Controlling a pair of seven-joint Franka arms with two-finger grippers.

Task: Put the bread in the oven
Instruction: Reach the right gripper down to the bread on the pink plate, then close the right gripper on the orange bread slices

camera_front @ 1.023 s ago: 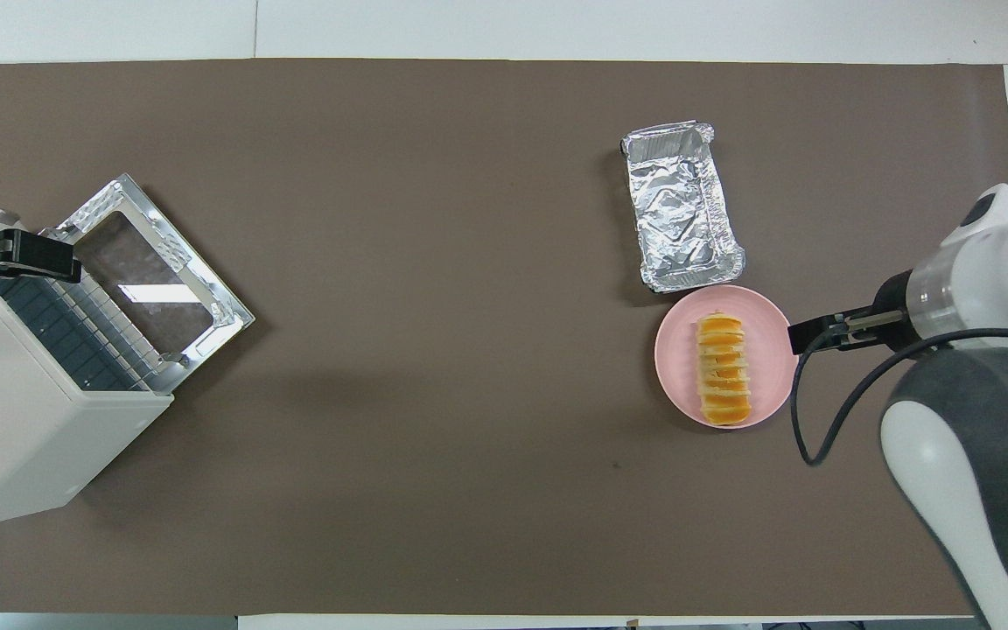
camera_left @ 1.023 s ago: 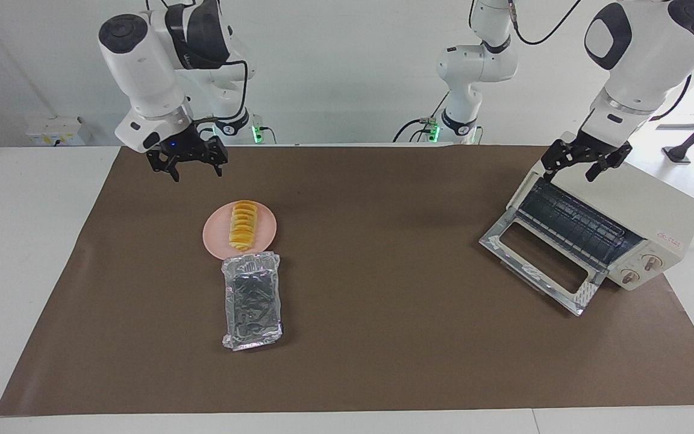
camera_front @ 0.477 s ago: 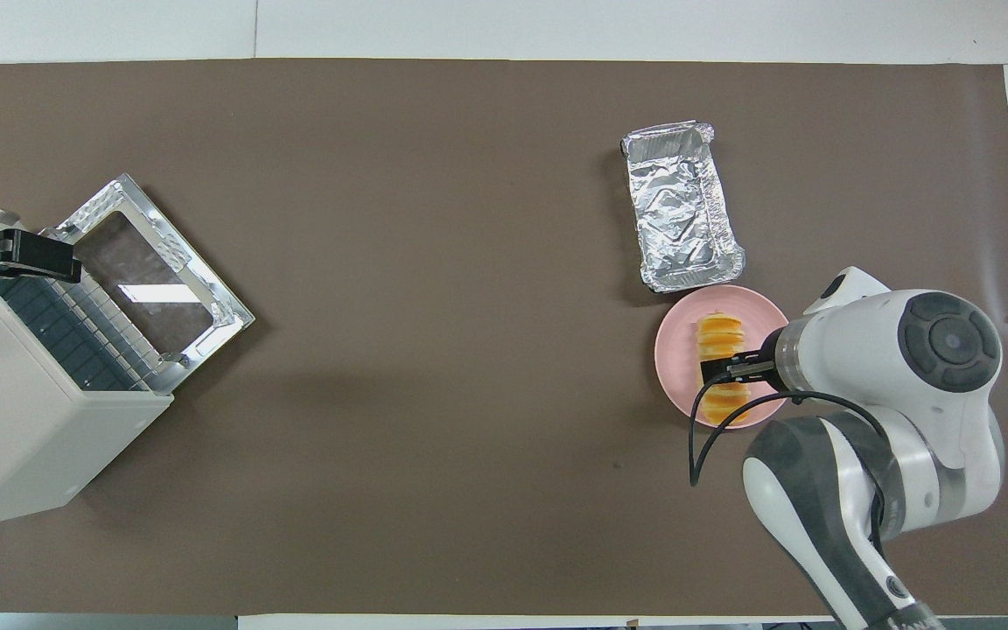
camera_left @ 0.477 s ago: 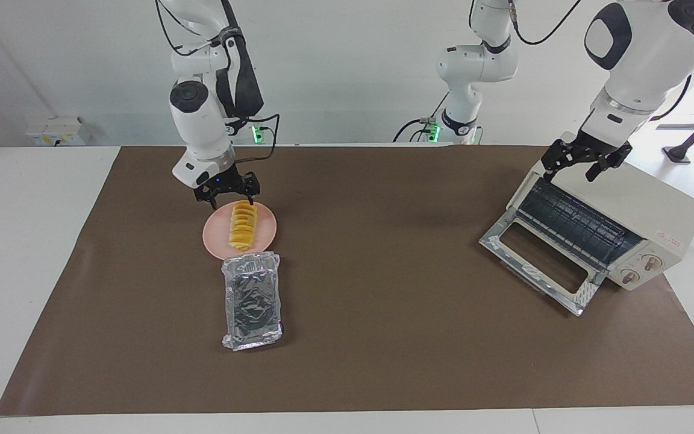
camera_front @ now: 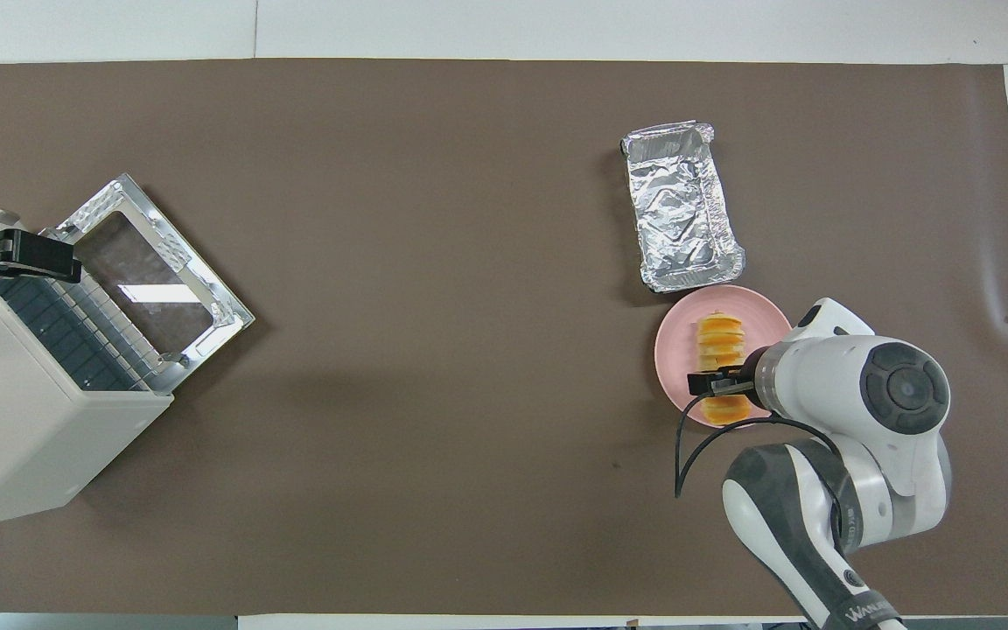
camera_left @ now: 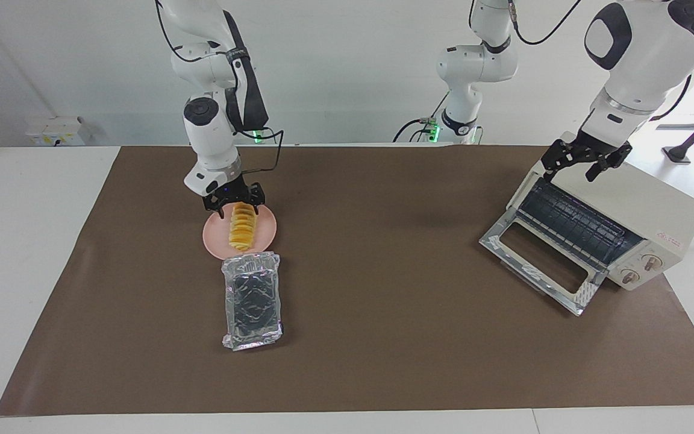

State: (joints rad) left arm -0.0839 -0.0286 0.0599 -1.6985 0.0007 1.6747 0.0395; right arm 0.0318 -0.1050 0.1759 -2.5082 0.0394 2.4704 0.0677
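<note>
I see the bread (camera_left: 242, 226) at center-left of the facing view, lying on a pink plate (camera_left: 265, 232), its long axis running toward and away from the robots. My right gripper (camera_left: 237, 209) comes down nearly upright over the loaf's robot-side end, fingers spread wide astride it, not closed. At the right of that view, my left gripper (camera_left: 582, 166) hangs open over the oven (camera_left: 654, 211), whose door (camera_left: 540, 260) lies folded down.

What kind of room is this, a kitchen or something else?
Most likely a robotics lab staged as a kitchen: white robot arms stand at a table under brown paper, with only a toaster oven, bread on a pink plate, and a foil tray.
</note>
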